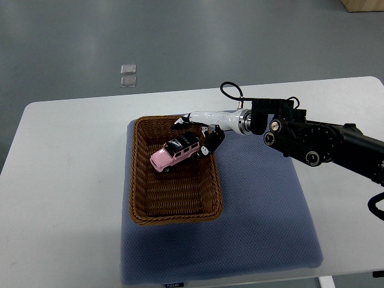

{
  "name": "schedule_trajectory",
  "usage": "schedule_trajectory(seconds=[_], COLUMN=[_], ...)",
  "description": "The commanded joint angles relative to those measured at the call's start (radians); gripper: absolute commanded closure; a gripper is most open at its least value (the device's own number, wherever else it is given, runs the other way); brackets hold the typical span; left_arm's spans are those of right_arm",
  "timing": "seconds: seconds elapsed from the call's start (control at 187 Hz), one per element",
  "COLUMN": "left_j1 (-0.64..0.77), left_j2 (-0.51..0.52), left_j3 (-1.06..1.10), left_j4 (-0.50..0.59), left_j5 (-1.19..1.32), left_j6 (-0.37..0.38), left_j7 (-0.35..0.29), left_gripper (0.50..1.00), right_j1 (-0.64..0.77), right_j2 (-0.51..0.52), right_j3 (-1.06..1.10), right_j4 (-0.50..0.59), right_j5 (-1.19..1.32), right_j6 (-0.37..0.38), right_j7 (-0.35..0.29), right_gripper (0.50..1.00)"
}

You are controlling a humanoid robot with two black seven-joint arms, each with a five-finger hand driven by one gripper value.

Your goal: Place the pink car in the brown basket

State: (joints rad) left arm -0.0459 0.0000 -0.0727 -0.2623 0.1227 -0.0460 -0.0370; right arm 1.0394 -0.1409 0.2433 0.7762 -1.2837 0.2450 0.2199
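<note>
A brown wicker basket (pixel 173 211) is seen left of the frame's centre, set on a blue-grey mat (pixel 264 228) that covers the lower middle of a white table (pixel 60 192). Inside the basket, towards its upper half, the pink car (pixel 174 155) is found — a small toy with a black roof and dark wheels, angled so that one end points to the lower left and the other to the upper right. Its wheels appear to be on or just above the woven floor; which of the two cannot be told.

The right arm (pixel 324 141) is brought in from the right edge of the frame, black at its joints and white near the wrist. The right hand (pixel 201 135) is held over the basket's upper right corner, its dark fingers (pixel 211 144) set against the upper right end of the car. The fingers are not clamped on the car.

On the grey floor beyond the table, in the upper left of the frame, two small clear squares (pixel 128 74) are seen one above the other.
</note>
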Motion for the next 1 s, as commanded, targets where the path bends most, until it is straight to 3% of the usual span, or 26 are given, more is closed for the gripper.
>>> schedule_trajectory(seconds=[0.0, 0.262, 0.475, 0.716, 0.994], left_j1=[0.000, 0.000, 0.000, 0.000, 0.000], left_j2=[0.000, 0.000, 0.000, 0.000, 0.000], left_j3=[0.001, -0.001, -0.004, -0.004, -0.004], left_j4=[0.000, 0.000, 0.000, 0.000, 0.000], left_j5=[0.000, 0.000, 0.000, 0.000, 0.000], left_j6=[0.000, 0.000, 0.000, 0.000, 0.000], left_j7=[0.000, 0.000, 0.000, 0.000, 0.000], left_gripper=[0.500, 0.500, 0.500, 0.500, 0.500], right_j1=[0.010, 0.057, -0.047, -0.223, -0.320], right_j2=[-0.011, -0.128, -0.209, -0.197, -0.118], right_j3=[0.010, 0.146, 0.387, 0.576, 0.614], right_j4=[0.001, 0.006, 0.003, 0.000, -0.049], right_j5=[0.004, 0.224, 0.581, 0.946, 1.185], right_j6=[0.007, 0.043, 0.071, 0.071, 0.074], right_j7=[-0.001, 0.001, 0.003, 0.004, 0.006], right_gripper=[0.587, 0.587, 0.587, 0.587, 0.587])
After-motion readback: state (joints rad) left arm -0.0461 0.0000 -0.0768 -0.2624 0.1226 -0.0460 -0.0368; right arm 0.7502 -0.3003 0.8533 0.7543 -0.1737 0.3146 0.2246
